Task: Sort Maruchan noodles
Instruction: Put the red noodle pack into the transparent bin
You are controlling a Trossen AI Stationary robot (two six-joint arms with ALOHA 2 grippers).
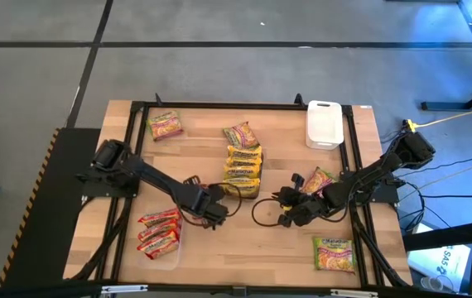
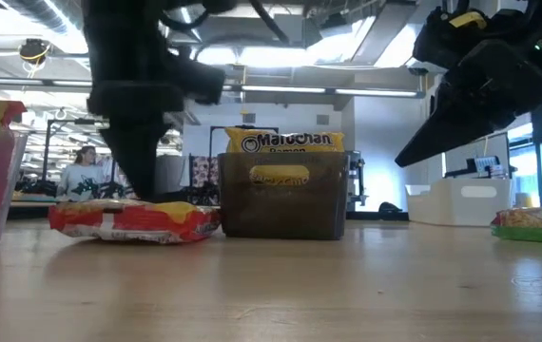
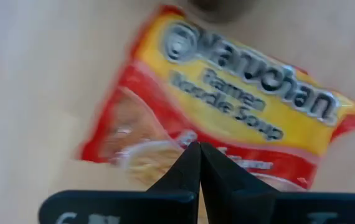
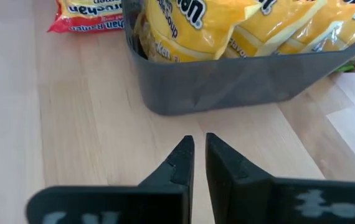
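A red-and-yellow Maruchan packet (image 3: 246, 93) lies flat on the table (image 2: 133, 220), beside the dark tray (image 4: 246, 81). The tray holds several yellow packets (image 1: 243, 165). My left gripper (image 3: 199, 149) is shut and points steeply down over this red packet near the table's middle (image 1: 217, 209). My right gripper (image 4: 199, 146) hangs shut above bare wood, right of the middle (image 1: 290, 211). It slants down toward the dark tray, with nothing between its fingers. My left gripper comes from above, and its shut fingertips (image 3: 190, 163) meet over the red packet's printed face (image 3: 165, 155), near its middle. The packet lies flat on the table. Whether the tips pinch a wrinkle, press on it or hover just above, I cannot tell.
More red packets lie in a clear tray (image 1: 160, 232) at the near left. Green-and-pink packets (image 1: 319, 178) lie at the far left (image 1: 166, 124), behind the dark tray (image 1: 240, 132), under the right arm and at the near right (image 1: 334, 252). A white tray (image 1: 324, 124) stands at the far right.
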